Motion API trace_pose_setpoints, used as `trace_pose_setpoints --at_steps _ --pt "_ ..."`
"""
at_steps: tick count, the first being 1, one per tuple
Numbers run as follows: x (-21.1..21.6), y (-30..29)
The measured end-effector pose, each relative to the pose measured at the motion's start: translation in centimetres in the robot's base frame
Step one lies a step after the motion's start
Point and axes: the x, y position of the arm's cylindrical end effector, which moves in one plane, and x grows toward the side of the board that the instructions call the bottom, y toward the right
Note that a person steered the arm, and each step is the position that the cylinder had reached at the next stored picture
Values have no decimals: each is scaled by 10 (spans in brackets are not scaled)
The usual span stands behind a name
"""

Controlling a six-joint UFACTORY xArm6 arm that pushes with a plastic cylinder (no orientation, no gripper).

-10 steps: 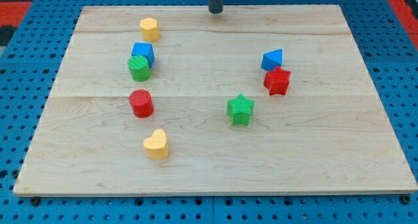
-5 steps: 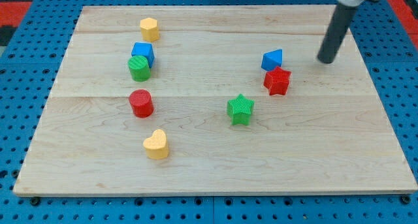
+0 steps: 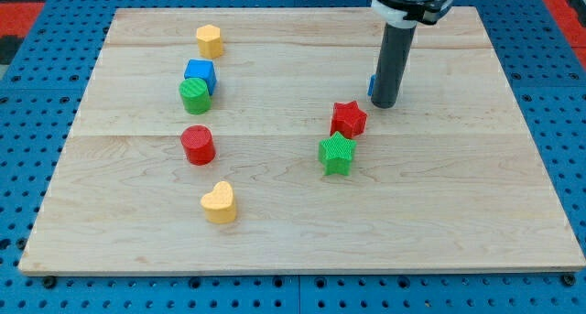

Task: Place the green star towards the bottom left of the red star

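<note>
The green star [image 3: 337,154] lies right of the board's middle. The red star [image 3: 348,119] sits just above it and slightly to its right, nearly touching it. My tip [image 3: 384,104] stands on the board up and to the right of the red star, a short gap away. A blue block [image 3: 372,83] shows only as a sliver behind the rod's left edge; its shape is hidden.
On the view's left are a yellow block [image 3: 210,40], a blue cube [image 3: 199,74], a green cylinder [image 3: 194,95], a red cylinder [image 3: 198,145] and a yellow heart [image 3: 219,202]. The wooden board [image 3: 458,213] lies on a blue pegboard.
My tip swung from the view's top centre to the right, then came left to where the red star stood. The red star slid down-left to just above the green star. The blue block is now mostly hidden.
</note>
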Motion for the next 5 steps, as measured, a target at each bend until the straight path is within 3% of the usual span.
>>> trace_pose_setpoints --at_steps 1,2,4,5 --pt "8 13" --pt "57 22" --pt "82 -94" --pt "100 -68"
